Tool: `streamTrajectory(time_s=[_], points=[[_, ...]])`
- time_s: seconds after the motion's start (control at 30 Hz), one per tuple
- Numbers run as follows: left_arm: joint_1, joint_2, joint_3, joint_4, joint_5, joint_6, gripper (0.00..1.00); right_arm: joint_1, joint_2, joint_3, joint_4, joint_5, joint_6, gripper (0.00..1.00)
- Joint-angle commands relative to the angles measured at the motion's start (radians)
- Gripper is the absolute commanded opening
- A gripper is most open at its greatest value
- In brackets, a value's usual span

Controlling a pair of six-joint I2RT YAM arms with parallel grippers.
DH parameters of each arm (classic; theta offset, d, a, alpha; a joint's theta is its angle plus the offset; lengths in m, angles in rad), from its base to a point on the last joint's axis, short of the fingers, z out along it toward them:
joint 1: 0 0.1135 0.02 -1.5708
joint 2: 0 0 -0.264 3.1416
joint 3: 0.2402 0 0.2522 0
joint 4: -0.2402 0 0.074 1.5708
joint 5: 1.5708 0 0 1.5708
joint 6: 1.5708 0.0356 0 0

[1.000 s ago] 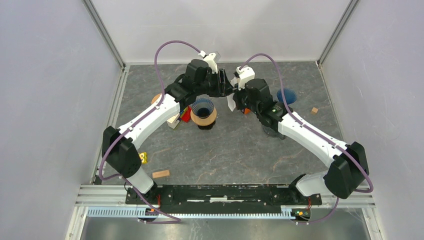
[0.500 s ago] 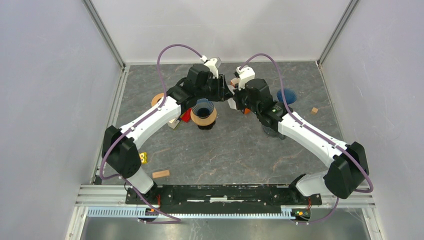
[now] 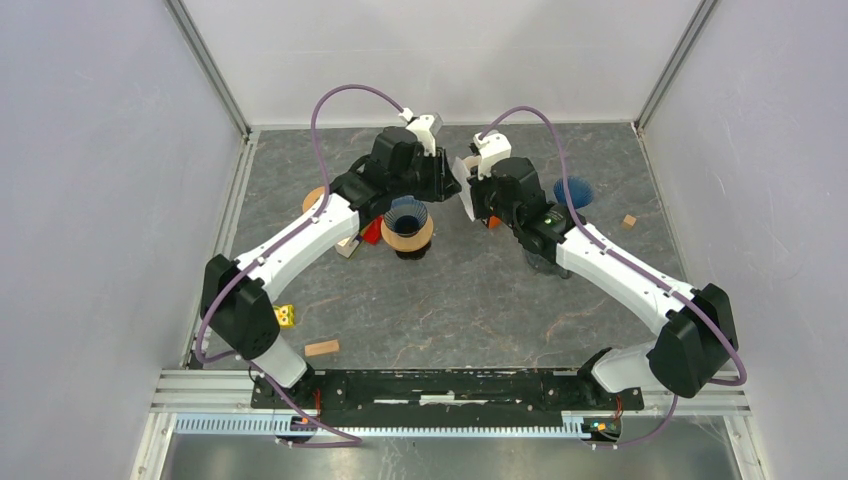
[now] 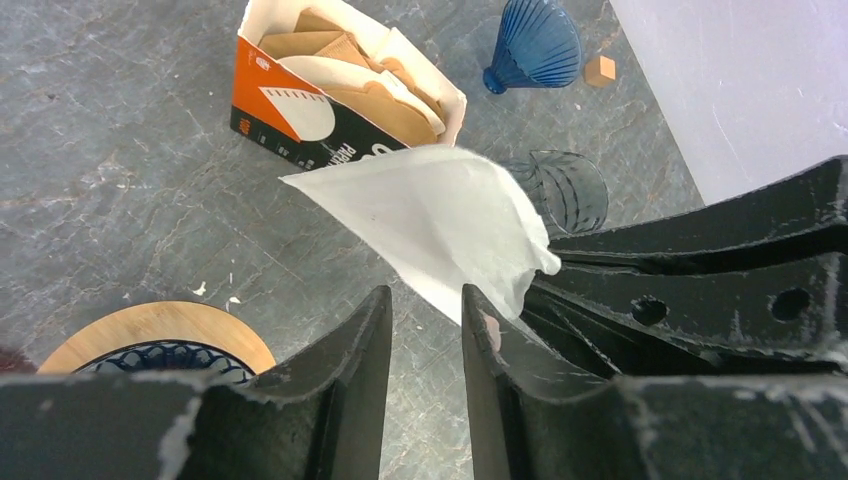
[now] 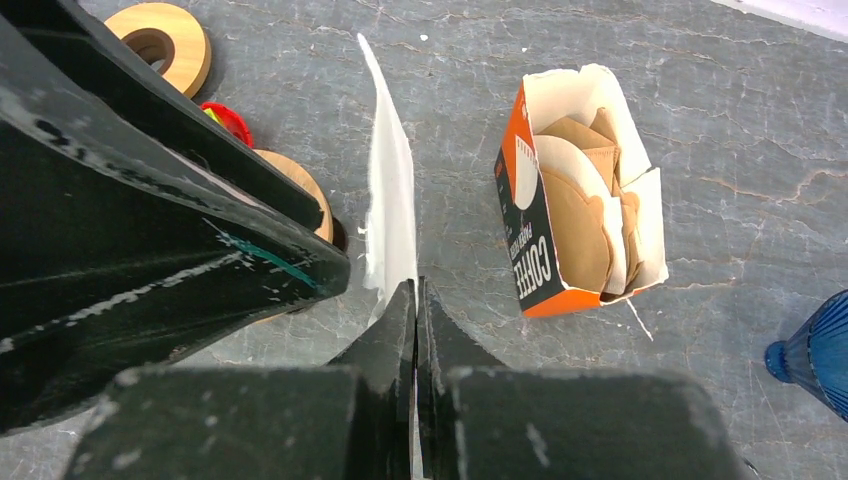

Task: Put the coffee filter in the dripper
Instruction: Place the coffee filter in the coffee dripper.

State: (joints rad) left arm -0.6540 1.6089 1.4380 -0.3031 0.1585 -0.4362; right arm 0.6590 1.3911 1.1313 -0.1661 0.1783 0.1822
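Observation:
My right gripper is shut on a white paper coffee filter and holds it edge-up above the table; it also shows in the top view. My left gripper is open, its tips just short of the filter's lower edge, facing the right gripper. In the top view the left gripper is just left of the filter. The blue dripper on its wooden ring stands below and to the left of both grippers, empty.
An orange and black filter box with brown filters lies open near the right gripper. A second blue dripper, a clear glass dripper, a wooden ring, a red piece and small wooden blocks lie around.
My left gripper has hardly moved. The filter is still in the right gripper.

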Motion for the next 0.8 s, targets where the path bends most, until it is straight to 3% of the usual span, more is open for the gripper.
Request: streamTrajectory(time_s=[0.0,0.17,0.33,0.77], points=[[-0.003,-0.059,-0.002,0.047,-0.002,0.06,0.4,0.002,-0.029,0.009,0.04,0.029,-0.006,0.0],[-0.004,-0.081,-0.02,0.079,0.077,0.061,0.54,-0.002,-0.023,0.024,0.028,0.037,0.019,0.0],[-0.015,-0.089,-0.047,0.087,0.061,0.082,0.59,-0.013,-0.017,0.031,0.024,-0.007,0.062,0.0],[-0.015,-0.027,0.006,0.073,0.026,0.054,0.61,-0.014,-0.015,0.009,0.04,-0.048,0.069,0.0]])
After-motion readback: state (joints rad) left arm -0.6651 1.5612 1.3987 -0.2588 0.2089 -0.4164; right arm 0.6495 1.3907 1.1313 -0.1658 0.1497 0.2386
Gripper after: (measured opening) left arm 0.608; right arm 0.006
